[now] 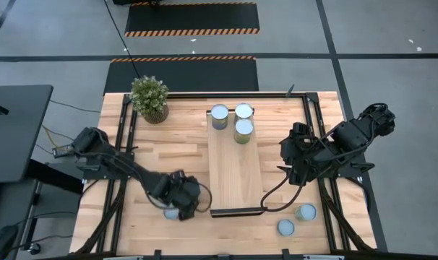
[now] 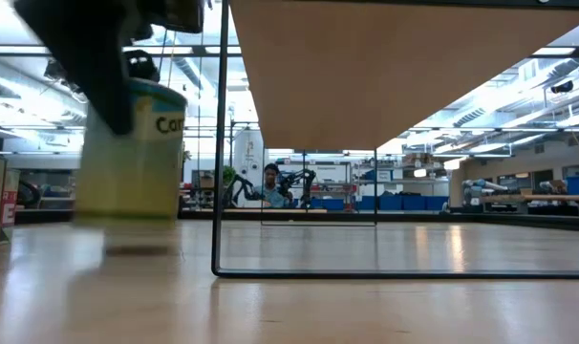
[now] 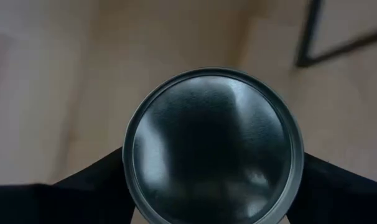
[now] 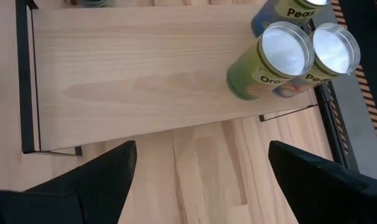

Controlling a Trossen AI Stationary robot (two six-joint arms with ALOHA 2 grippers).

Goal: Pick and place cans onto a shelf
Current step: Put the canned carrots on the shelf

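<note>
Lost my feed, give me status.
Left gripper around a can, grip unconfirmed. Right gripper open, idle beside shelf. Three cans shelved. Nothing in the way.

The left arm is extended toward 4 o'clock with its left gripper (image 1: 180,204) pointed straight down, fingers (image 3: 92,190) set on either side of a can (image 3: 212,146), while the right gripper (image 1: 297,160) is held spread wide, aimed toward 8 o'clock.
</note>
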